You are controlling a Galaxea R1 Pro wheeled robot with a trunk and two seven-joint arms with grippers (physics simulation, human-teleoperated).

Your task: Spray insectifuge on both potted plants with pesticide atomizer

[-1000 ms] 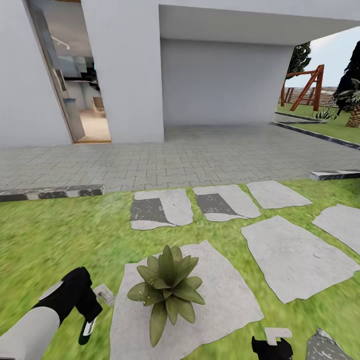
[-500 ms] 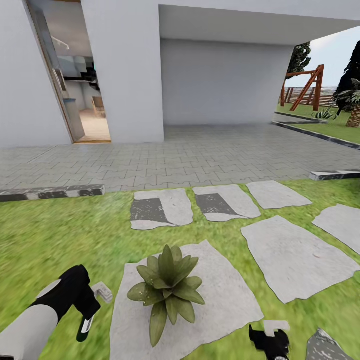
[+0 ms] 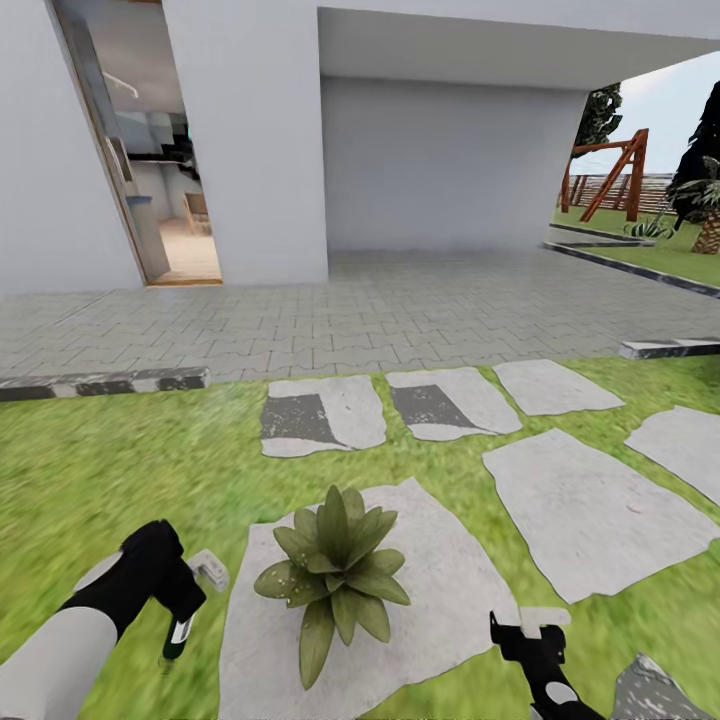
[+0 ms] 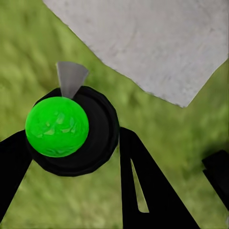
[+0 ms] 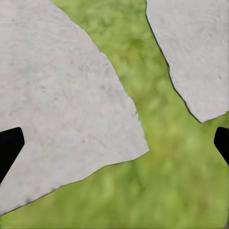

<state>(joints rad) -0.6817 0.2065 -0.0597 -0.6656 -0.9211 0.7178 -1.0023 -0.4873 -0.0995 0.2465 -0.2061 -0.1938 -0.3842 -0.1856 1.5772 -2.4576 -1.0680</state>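
One potted plant [image 3: 335, 570], a low rosette of pointed speckled green leaves, stands on a large grey stepping stone [image 3: 450, 590] in the lawn, low in the head view. Just left of it my left gripper [image 3: 178, 622] is shut on the pesticide atomizer [image 3: 177, 637], which points down at the grass. In the left wrist view the atomizer [image 4: 71, 131] shows end-on, dark and round with a bright green part, between the black fingers [image 4: 143, 186]. My right gripper [image 3: 525, 632] hangs open over the grass right of the plant, its fingertips [image 5: 10, 143] wide apart.
Several more stepping stones [image 3: 590, 515] lie in the lawn ahead and to the right. Beyond a kerb [image 3: 100, 383] is a grey paved terrace [image 3: 400, 310] and the white house with an open doorway [image 3: 170, 200]. A wooden swing frame [image 3: 610, 180] and a palm trunk [image 3: 710, 235] stand far right.
My right arm has risen and come further into view toward the plant's stone. My left gripper has shifted slightly, tipping the atomizer more steeply downward. The camera has not moved.
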